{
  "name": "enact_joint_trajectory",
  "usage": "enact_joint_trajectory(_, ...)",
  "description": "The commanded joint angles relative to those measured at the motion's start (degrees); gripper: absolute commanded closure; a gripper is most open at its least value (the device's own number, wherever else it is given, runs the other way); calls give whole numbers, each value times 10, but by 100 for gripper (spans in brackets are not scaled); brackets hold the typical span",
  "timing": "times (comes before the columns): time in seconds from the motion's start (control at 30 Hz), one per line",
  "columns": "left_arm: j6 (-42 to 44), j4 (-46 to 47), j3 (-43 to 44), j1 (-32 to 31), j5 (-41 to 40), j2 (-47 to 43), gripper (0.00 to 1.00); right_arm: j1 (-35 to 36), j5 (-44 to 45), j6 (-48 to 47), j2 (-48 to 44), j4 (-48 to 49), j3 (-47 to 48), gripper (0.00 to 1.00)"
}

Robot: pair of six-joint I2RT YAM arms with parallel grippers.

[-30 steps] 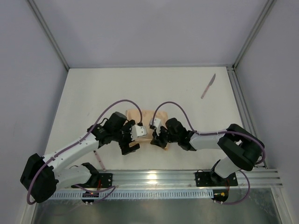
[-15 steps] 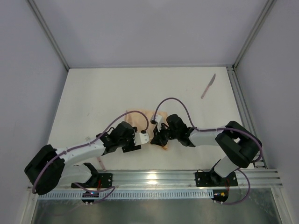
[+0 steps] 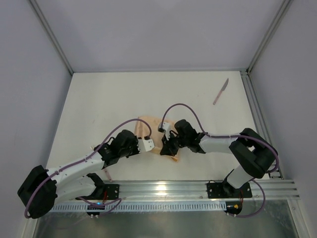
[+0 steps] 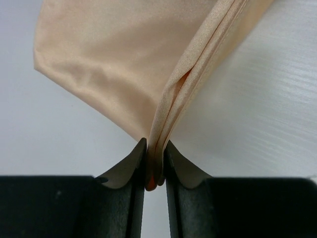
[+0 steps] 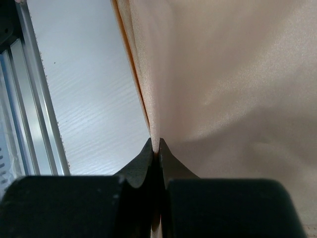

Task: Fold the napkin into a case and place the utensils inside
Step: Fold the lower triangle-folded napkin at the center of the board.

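Observation:
The peach-orange napkin point(image 3: 149, 125) lies folded near the table's front middle, between my two grippers. My left gripper point(image 3: 155, 148) is shut on a folded, layered edge of the napkin point(image 4: 124, 64); the cloth fold sits pinched between the fingertips point(image 4: 155, 151). Coming from the right, my right gripper point(image 3: 165, 148) is shut on another napkin point(image 5: 223, 74) edge, which rises as a thin line from its tips point(image 5: 155, 146). The knife point(image 3: 221, 91) lies far back right. The pale pink fork point(image 3: 106, 174) lies by the left arm's base, partly hidden by the arm.
A metal rail point(image 3: 198, 188) runs along the near table edge and also shows at the left of the right wrist view as a rail point(image 5: 29, 99). Grey walls enclose the white table point(image 3: 109, 99) on three sides.
My left gripper moved slightly at the napkin's left side and closed from wide open onto the fold. The right gripper stayed shut on the cloth and shifted slightly.

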Motion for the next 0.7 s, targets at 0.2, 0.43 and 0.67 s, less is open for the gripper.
enact_joint_trajectory(0.2,-7,-74,37,21,79,-3,100,-3,-57,-3,-27,-74,34,96)
enact_joint_trajectory(0.43,-9,-180,76,48,186,-25,100,-1,-103,26,-50,-105,27,96)
enact_joint_trajectory(0.67,-3,-295,132,55,252,-17,100,-1,-234,90,-35,-130,36,96)
